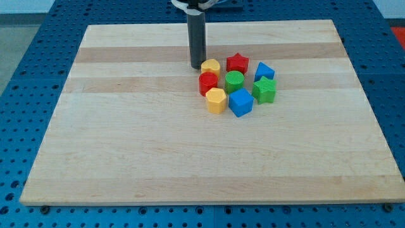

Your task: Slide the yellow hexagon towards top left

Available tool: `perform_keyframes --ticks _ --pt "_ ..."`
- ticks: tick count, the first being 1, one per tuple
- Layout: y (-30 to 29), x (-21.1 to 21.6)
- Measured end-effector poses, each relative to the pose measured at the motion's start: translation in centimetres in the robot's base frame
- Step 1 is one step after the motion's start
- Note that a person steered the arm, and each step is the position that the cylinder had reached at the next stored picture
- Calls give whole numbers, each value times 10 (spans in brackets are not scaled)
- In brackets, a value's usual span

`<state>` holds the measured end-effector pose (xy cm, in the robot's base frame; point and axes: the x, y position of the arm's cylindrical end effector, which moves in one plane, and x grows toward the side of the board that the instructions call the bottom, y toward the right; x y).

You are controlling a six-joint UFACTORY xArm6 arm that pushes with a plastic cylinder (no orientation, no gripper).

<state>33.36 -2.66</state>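
Observation:
The yellow hexagon (216,100) lies at the lower left corner of a tight cluster of blocks, a little right of the board's middle. It touches a red block (208,83) above it and a blue cube (240,102) on its right. My tip (197,67) stands at the upper left of the cluster, right beside a second, rounded yellow block (211,66). The tip is above the hexagon and slightly left of it, with the red block between them.
The cluster also holds a red star (237,63), a green cylinder (234,80), a blue wedge-like block (264,70) and a green block (264,90) on the right. They rest on a wooden board (126,139) set on a blue perforated table.

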Motion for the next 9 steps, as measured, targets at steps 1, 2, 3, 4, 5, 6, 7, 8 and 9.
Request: perform_keyframes --ticks 1,2,3,4,5,6,7,8,9 --pt "0 0" --pt "-18 0" --pt "-40 17" --pt "-41 50" --pt "-41 88" --pt "-41 125" --pt "-26 149" --pt "1 149" --pt "34 149"
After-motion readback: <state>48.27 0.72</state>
